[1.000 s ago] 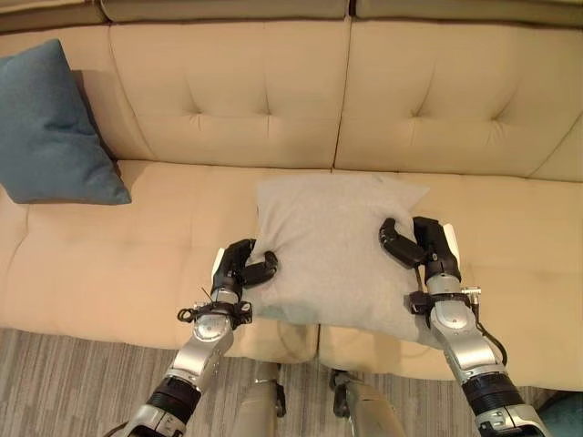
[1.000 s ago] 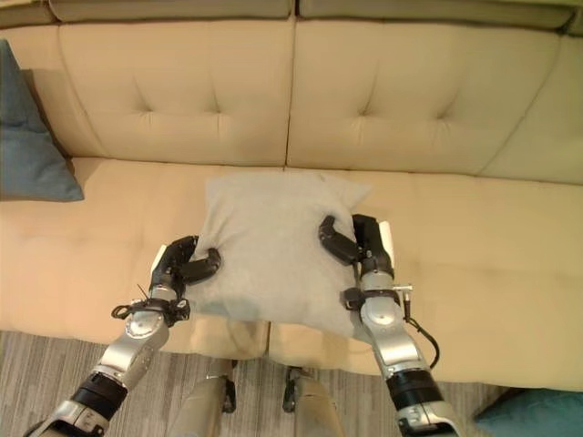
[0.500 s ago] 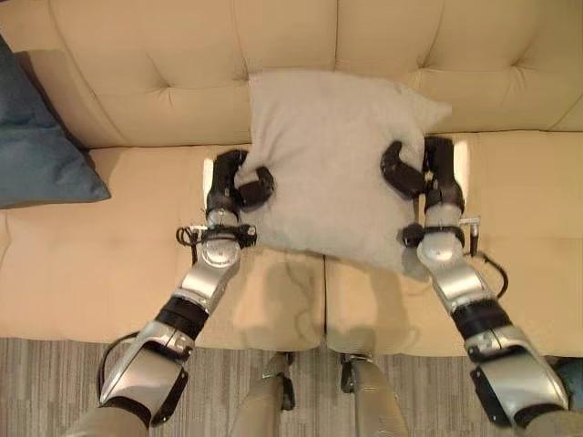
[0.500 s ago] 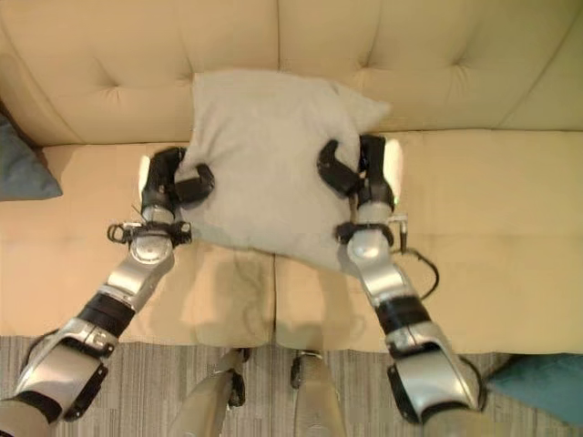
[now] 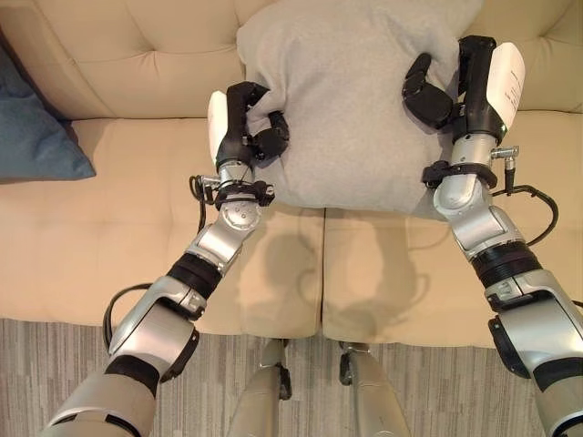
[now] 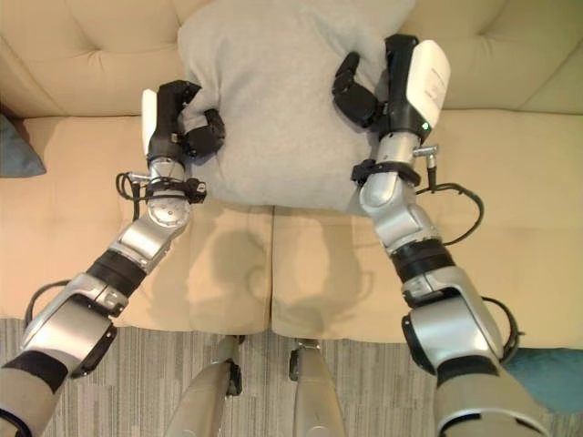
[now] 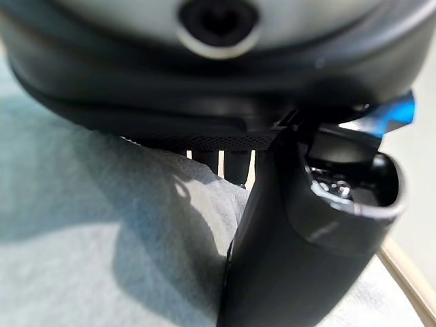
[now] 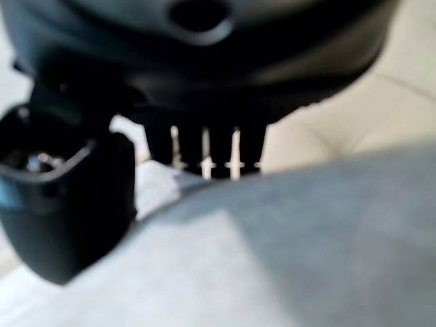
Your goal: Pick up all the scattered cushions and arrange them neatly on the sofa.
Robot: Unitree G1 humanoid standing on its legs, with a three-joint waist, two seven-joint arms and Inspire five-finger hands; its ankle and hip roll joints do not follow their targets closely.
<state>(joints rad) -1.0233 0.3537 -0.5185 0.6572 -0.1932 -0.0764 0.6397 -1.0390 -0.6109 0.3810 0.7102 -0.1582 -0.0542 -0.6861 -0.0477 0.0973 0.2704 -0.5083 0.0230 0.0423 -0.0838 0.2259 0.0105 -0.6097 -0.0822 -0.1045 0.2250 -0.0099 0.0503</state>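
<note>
A grey cushion (image 5: 346,100) is held up against the beige sofa's backrest (image 5: 118,55), above the seat. My left hand (image 5: 244,123) is shut on its left edge, thumb and fingers pinching the cloth. Gripping the right edge is my right hand (image 5: 455,86), thumb over the front face. The left wrist view shows grey cloth (image 7: 88,231) under my thumb (image 7: 293,238), and the right wrist view shows the same fabric (image 8: 286,245) against my fingers. A blue cushion (image 5: 32,127) leans at the sofa's left end.
The sofa seat (image 5: 100,237) lies bare below the raised cushion on both sides. A grey striped rug (image 5: 55,364) runs along the sofa's front edge. A teal cushion corner (image 6: 547,364) lies on the floor at the lower right.
Both hands have lifted the grey cushion off the seat and carried it back and up against the backrest. The camera has tipped downward and moved closer.
</note>
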